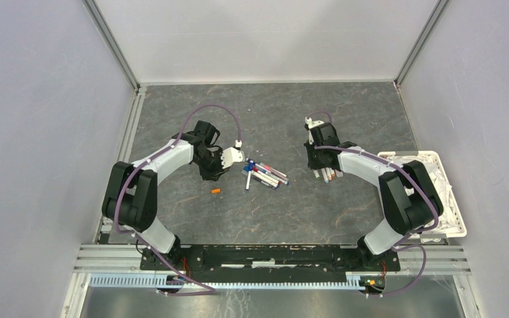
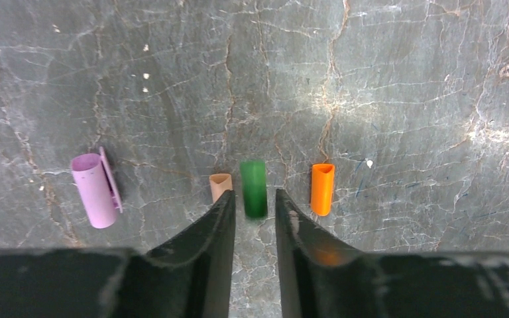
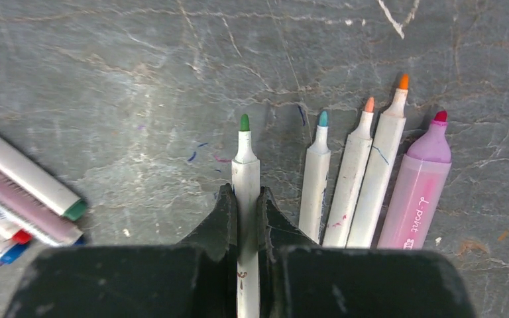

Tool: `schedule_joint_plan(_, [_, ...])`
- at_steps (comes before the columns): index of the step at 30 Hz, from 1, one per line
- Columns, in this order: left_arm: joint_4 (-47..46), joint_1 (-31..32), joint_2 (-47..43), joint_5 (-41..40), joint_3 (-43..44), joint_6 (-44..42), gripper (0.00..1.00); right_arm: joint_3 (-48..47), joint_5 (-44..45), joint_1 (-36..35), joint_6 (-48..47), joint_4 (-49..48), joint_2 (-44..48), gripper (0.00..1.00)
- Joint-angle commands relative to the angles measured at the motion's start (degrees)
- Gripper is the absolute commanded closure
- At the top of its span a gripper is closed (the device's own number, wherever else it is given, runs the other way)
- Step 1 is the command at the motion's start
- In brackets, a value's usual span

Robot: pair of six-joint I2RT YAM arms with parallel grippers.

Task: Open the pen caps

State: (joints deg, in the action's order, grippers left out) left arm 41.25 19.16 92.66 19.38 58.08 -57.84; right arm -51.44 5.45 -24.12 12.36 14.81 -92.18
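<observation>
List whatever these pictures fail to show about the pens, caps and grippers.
- Left wrist: whether the green cap touches the parted fingertips of the left gripper; too close to tell.
- Right wrist: the green pen's rear, hidden inside the right gripper.
- Right wrist: capped pens, cut off at the left edge.
- Top: other caps, too small or hidden by the left arm; only an orange cap shows.

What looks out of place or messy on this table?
Small blue and pink scribbles mark the table beside the green-tipped pen held in the right gripper; they look like stray ink. Nothing else stands out.
</observation>
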Motion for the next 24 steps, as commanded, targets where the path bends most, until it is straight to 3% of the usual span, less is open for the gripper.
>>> schedule_joint_plan(1, [-1.33,0.35,-1.12,0.03,-0.86,1.89,0.55,1.53,4.91,-0.18,0.69,-2.45,-1.72,1.00])
schedule_joint_plan(3, [-0.65,0.28,-1.53,0.57,-0.38,2.07,0.48,2.16,4.99,-0.21,0.67,-2.74,-2.28,1.00])
schedule_joint_plan(4, [-0.12,0.32,-1.75,0.93,0.26,2.20,0.43,2.42,5.05,-0.19,0.54,-2.83,-2.38,0.97])
schedule_joint_plan(8, [4.46,0.30,-3.21,2.59,4.02,2.17,0.38,3.10,4.73,-0.17,0.20,-2.79,-1.98,0.77])
schedule_joint_plan(10, [6.32,0.26,-4.48,3.41,6.27,2.18,0.28,3.10,4.90,-0.15,0.14,-2.48,-1.57,0.70])
schedule_joint_plan(13, [9.41,0.25,-6.13,4.83,11.01,3.61,0.22,2.61,5.34,-0.19,0.10,-1.83,-0.23,0.61])
schedule_joint_plan(14, [10.35,0.26,-6.49,5.19,12.78,4.33,0.03,2.25,5.70,-0.32,0.08,-1.63,0.38,0.60])
schedule_joint_plan(15, [10.99,0.22,-6.85,5.25,14.71,5.47,0.01,1.78,6.71,-0.70,0.14,-1.38,0.99,0.59])
schedule_joint_plan(20, [13.27,0.26,-8.71,4.20,23.06,11.44,0.00,-3.91,9.84,-6.81,-3.98,0.73,2.24,0.55])
schedule_joint_plan(24, [11.66,-0.09,-12.08,0.84,25.64,14.23,0.00,-7.88,2.18,-11.04,-7.39,-0.53,0.19,0.55])
